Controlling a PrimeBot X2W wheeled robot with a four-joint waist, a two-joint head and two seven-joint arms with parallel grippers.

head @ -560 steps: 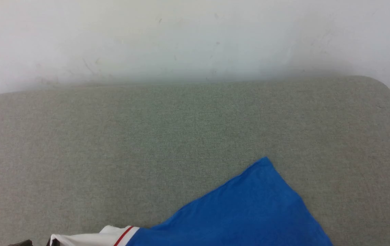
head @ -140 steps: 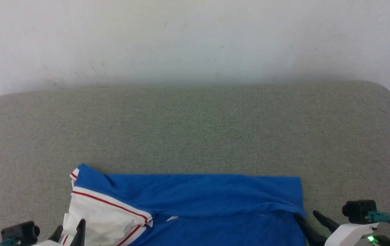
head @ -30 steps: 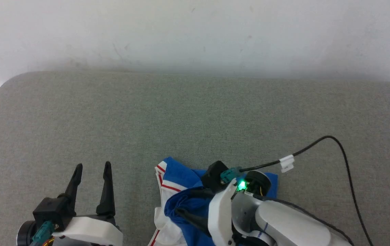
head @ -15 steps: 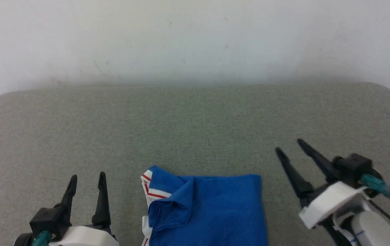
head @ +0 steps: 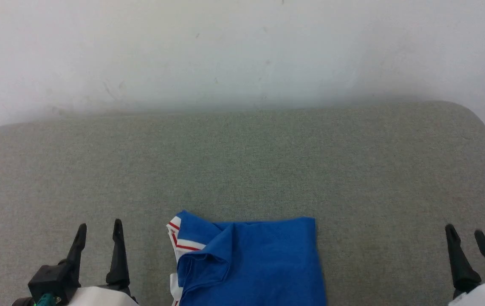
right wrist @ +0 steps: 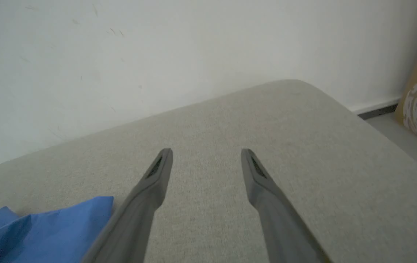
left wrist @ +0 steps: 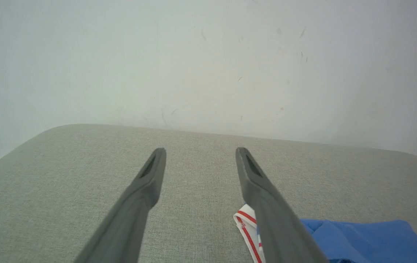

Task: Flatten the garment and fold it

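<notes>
Grey cushion (head: 242,170) under folded garment (head: 259,263); white wall (head: 242,51) behind.

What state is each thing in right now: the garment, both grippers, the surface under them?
garment: folded into a compact blue rectangle, lying flat, striped trim showing at its left edge, a small flap turned over there.
left gripper: open, empty, apart from the garment.
right gripper: open, empty, apart from the garment.
gray cushion: bears the garment.

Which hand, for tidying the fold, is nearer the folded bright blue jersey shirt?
Left. The left hand sits close beside the bright blue jersey shirt; the right hand stands well off its other side.
</notes>
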